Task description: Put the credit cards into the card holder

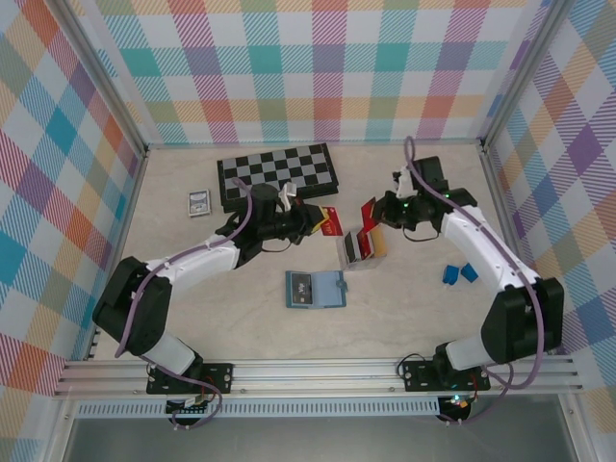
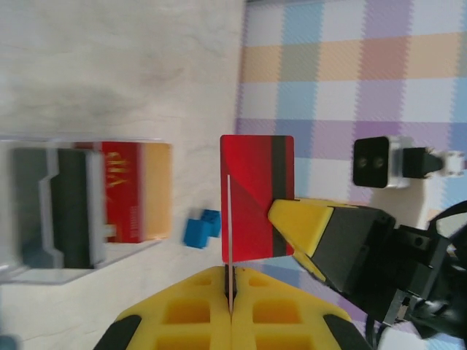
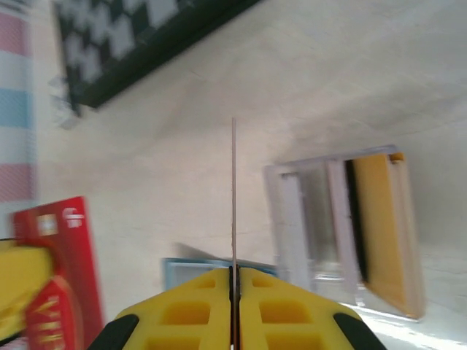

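1. The left pincer (image 2: 230, 292) is clamping fully shut on a red credit card (image 1: 330, 222), carrying it upright above the surface (image 1: 192, 289).
2. The right pincer (image 3: 235, 275) is pinching closed on a second red card (image 2: 257, 195) beside the clear box (image 1: 359, 248), where spare cards (image 2: 124, 191) are standing.
3. The card holder (image 1: 316, 289) is lying open nearer the bases, probably waiting to receive both.

This is a robotics lab test cell, not a lived-in room: a pale surface (image 1: 404, 308) is boxed in by panels of pastel plaid cloth (image 1: 289, 67) hung on bare aluminium posts (image 1: 114, 101). Along the bottom of the top view, two white-and-black robot arms (image 1: 183, 265) stand bolted to an aluminium rail (image 1: 318, 371), with cables running along them.
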Controlling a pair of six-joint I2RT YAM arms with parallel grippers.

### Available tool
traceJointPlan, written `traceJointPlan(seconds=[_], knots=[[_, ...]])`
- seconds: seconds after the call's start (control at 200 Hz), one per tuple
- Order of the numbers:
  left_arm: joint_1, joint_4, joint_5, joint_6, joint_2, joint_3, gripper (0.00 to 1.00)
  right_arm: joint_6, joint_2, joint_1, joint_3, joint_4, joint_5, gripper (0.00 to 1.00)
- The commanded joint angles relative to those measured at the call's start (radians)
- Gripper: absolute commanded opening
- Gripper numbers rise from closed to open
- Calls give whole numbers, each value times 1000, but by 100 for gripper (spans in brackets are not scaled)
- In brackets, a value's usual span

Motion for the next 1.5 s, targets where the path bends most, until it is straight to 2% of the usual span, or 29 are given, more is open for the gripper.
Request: traceJointPlan(seconds=[0.0,0.08,0.31,0.735,0.9,1.045,1.185,1.255,1.335,1.495], knots=[[9,-197,-43,125,-42,-27,0,-166,58,63,29,-87,182,8],[8,-233,-46,152,-64,-46,0,-183,87,92,20,-80,268,8],[9,-269,-66,172,-106,-96,0,-188,137,132,-11,-20,304,8],[4,-260,-44,171,-85,-104,0,-149,193,175,-80,102,366,12],[1,-262,-38,179,-86,-114,0,-130,150,187,-113,108,371,24],[-3,-265,-30,194,-83,-142,0,-101,81,188,-120,69,369,27],[-12,-314,0,261,-58,-153,0,-43,-6,196,-155,68,251,34],[-18,-322,-6,284,-56,-169,0,-16,-31,221,-168,51,236,37],[-22,-327,-11,309,-51,-183,0,19,-38,250,-182,42,184,44],[-37,-283,2,337,-22,-207,0,117,-16,337,-211,12,199,61]])
